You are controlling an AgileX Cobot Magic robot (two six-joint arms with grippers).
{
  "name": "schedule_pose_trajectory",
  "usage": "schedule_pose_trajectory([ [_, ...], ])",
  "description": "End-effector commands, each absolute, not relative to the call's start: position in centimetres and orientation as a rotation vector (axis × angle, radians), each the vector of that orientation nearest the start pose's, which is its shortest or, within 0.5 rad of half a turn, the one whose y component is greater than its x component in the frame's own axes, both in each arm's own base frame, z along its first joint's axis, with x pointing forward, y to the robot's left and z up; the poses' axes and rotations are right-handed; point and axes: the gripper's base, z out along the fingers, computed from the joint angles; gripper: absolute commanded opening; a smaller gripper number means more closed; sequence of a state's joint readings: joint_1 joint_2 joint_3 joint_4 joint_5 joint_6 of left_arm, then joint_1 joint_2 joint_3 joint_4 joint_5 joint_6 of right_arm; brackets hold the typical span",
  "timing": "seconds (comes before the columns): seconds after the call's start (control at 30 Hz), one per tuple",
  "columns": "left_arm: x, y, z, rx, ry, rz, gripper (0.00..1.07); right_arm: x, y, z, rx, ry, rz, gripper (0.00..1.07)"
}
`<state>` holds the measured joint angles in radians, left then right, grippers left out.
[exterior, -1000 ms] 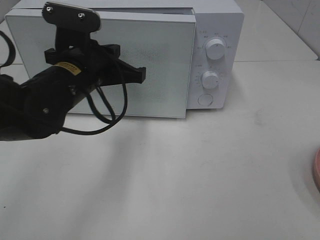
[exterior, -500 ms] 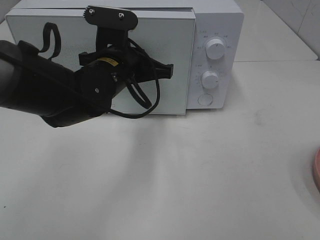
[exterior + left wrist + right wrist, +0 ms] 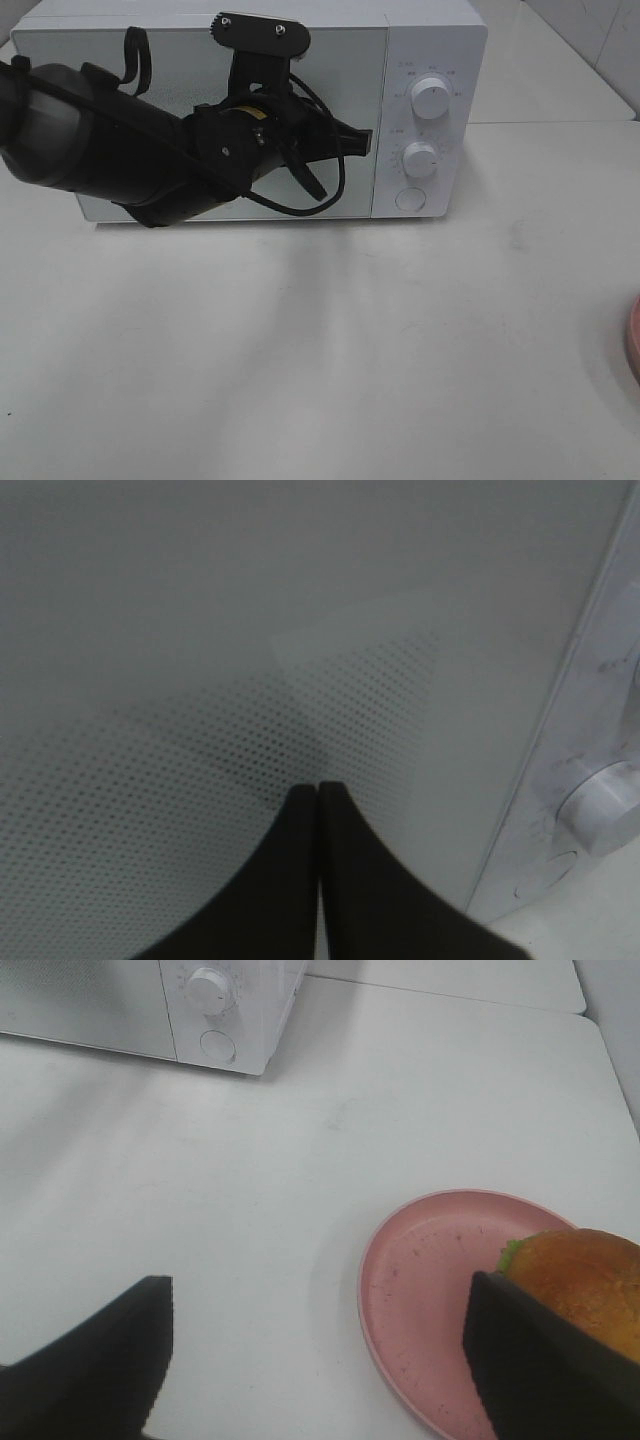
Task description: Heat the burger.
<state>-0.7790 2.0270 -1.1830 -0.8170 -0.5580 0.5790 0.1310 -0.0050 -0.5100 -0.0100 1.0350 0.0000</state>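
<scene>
**Clerk:** Item one, your left gripper?

**Robot:** My left gripper point(image 3: 318, 800) had its two black fingers pressed flat together, nothing between them. The joined tips pointed at the dotted screen of the microwave door point(image 3: 250, 680), very close to it; whether they touched it I could not tell. From the high camera the same gripper point(image 3: 362, 142) sat near the door's right edge, beside the control panel.

**Clerk:** Item two, the appliance.

**Robot:** One white microwave point(image 3: 430, 30) at the back of the white table point(image 3: 350, 350), door flush with the body. Panel on its right side: upper knob point(image 3: 430, 97), lower knob point(image 3: 420, 158), round button point(image 3: 409, 200) beneath them.

**Clerk:** Item three, the right gripper.

**Robot:** My right gripper point(image 3: 310, 1360) was spread wide, holding nothing, hanging above the table. One finger overlapped the burger's edge in my wrist view; contact I could not judge.

**Clerk:** Item four, the burger.

**Robot:** The burger point(image 3: 585, 1285), glossy brown bun with a frill of green lettuce, stood on a pink plate point(image 3: 430, 1280), toward one side of it. The plate lay on the table well apart from the microwave; the high camera caught only its rim point(image 3: 633, 340) at the table's right edge.
</scene>
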Motion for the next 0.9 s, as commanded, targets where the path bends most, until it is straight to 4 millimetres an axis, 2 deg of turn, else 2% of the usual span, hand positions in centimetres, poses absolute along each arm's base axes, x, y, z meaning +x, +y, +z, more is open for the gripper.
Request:
schedule_pose_trajectory([
  [0.03,33.7,-26.9,19.0,0.248,1.821,-0.225,0.0,-0.9,-0.2,28.1,-0.121,1.98,0.072,0.76],
  [0.1,31.6,-27.5,19.0,0.292,1.837,-0.244,0.0,-0.9,-0.2,28.1,-0.121,1.98,0.072,0.76],
  [0.13,31.6,-27.5,19.0,0.292,1.837,-0.244,0.0,-0.9,-0.2,28.1,-0.121,1.98,0.072,0.76],
  [0.2,28.9,-27.6,19.0,0.345,1.86,-0.267,0.0,-0.9,-0.2,28.1,-0.121,1.98,0.072,0.76],
  [0.23,28.9,-27.6,19.0,0.345,1.86,-0.267,0.0,-0.9,-0.2,28.1,-0.121,1.98,0.072,0.76],
  [0.3,27.2,-27.4,18.8,0.38,1.934,-0.315,0.03,-0.9,-0.2,28.1,-0.121,1.98,0.072,0.76],
  [0.37,26.7,-27.3,18.8,0.395,1.973,-0.342,0.06,-0.9,-0.2,28.1,-0.121,1.98,0.072,0.76],
  [0.4,25.9,-27.3,18.7,0.439,2.046,-0.396,0.15,-0.9,-0.2,28.1,-0.121,1.98,0.072,0.76],
  [0.43,25.9,-27.3,18.7,0.439,2.046,-0.396,0.15,-0.9,-0.2,28.1,-0.121,1.98,0.072,0.76],
  [0.47,25.7,-27.1,18.6,0.457,2.077,-0.416,0.23,-0.9,-0.2,28.1,-0.121,1.98,0.072,0.76],
  [0.5,25.1,-27.1,18.3,0.53,2.161,-0.474,0.47,-0.9,-0.2,28.1,-0.121,1.98,0.072,0.76],
  [0.53,25.1,-27.1,18.3,0.53,2.161,-0.474,0.47,-0.9,-0.2,28.1,-0.121,1.98,0.072,0.76],
  [0.57,25.0,-27.0,18.1,0.55,2.204,-0.499,0.64,-0.9,-0.2,28.1,-0.121,1.98,0.072,0.76],
  [0.6,25.0,-27.0,18.1,0.55,2.204,-0.499,0.64,-0.9,-0.2,28.1,-0.121,1.98,0.072,0.76],
  [0.63,24.7,-26.7,17.9,0.588,2.279,-0.551,0.92,-0.9,-0.2,28.1,-0.121,1.98,0.072,0.76],
  [0.67,24.6,-26.6,17.8,0.613,2.307,-0.567,1.04,-0.9,-0.2,28.1,-0.121,1.98,0.072,0.76],
  [0.8,24.4,-25.9,17.7,0.681,2.385,-0.613,1.04,-0.9,-0.2,28.1,-0.121,1.98,0.072,0.76],
  [0.9,24.4,-24.1,18.2,0.783,2.474,-0.662,1.04,-0.9,-0.2,28.1,-0.121,1.98,0.072,0.76],
])
